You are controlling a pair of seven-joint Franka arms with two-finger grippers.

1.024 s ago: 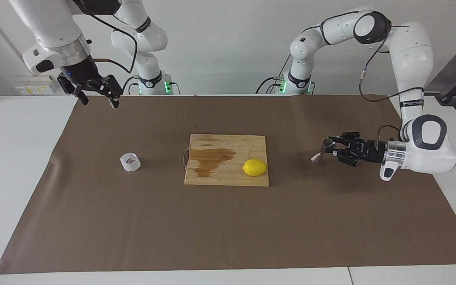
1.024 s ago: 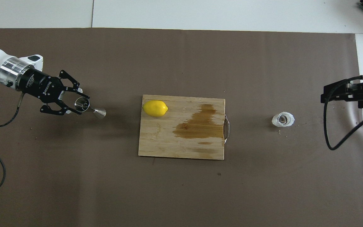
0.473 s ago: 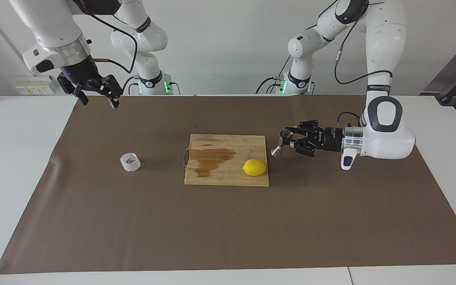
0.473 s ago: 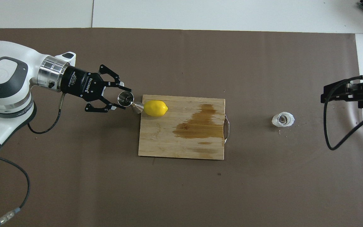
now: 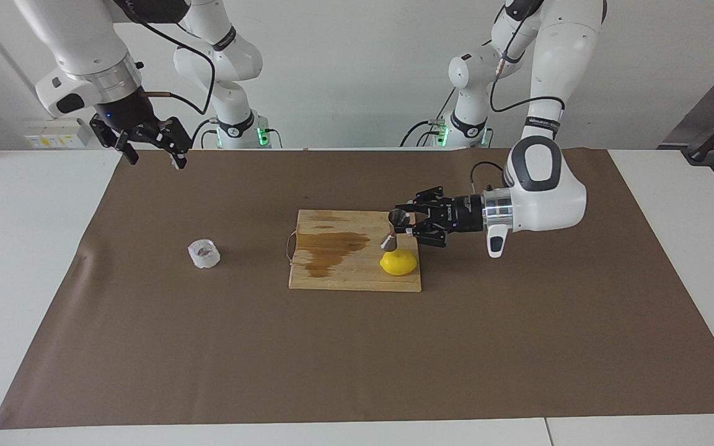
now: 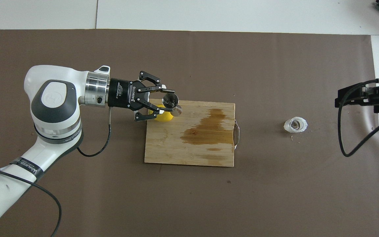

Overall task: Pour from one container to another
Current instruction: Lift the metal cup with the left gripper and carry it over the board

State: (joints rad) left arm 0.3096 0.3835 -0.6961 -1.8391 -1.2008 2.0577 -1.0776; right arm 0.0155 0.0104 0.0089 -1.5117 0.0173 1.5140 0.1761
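Carried inward, left claw holds jigger over lemon on board.

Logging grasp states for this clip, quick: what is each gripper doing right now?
Left gripper: closed on the steel jigger, held over the cutting board above the lemon.
Right gripper: open, empty, waiting raised.

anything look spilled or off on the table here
Yes: a dark wet-looking stain spreads over the wooden cutting board, from its middle to the handle end, like spilled liquid. The left end effector holds the steel jigger over the lemon. The translucent cup stands upright.
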